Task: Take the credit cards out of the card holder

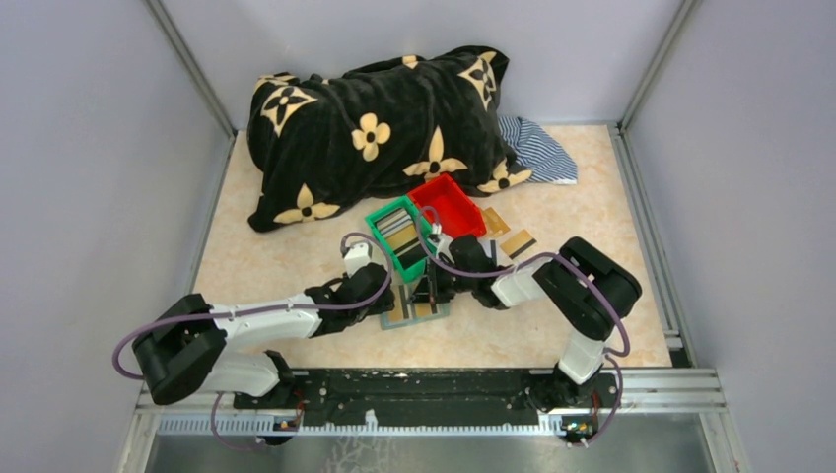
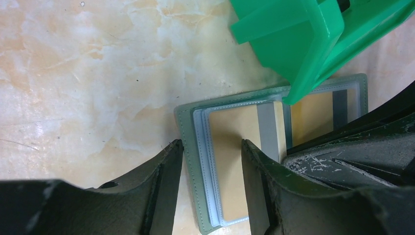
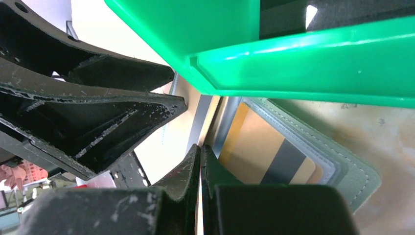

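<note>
The grey-green card holder (image 1: 419, 313) lies open on the table beside the green bin. Gold credit cards with dark stripes sit in its clear pockets (image 2: 230, 147) (image 3: 259, 147). My left gripper (image 2: 211, 143) is open and straddles the holder's left edge (image 2: 188, 147), with one finger outside the edge and one on the pocket. It also shows in the top view (image 1: 392, 296). My right gripper (image 3: 200, 147) is shut over the holder's middle, with the thin pale edge of a card (image 3: 199, 208) pinched between its fingers. It also shows in the top view (image 1: 434, 291). Two loose cards (image 1: 520, 241) lie to the right.
A green bin (image 1: 386, 219) holding cards stands just behind the holder and overhangs it in both wrist views (image 2: 293, 39) (image 3: 220, 29). A red bin (image 1: 458, 202) is behind that. A black flowered blanket (image 1: 375, 128) and a striped cloth (image 1: 537, 148) lie at the back.
</note>
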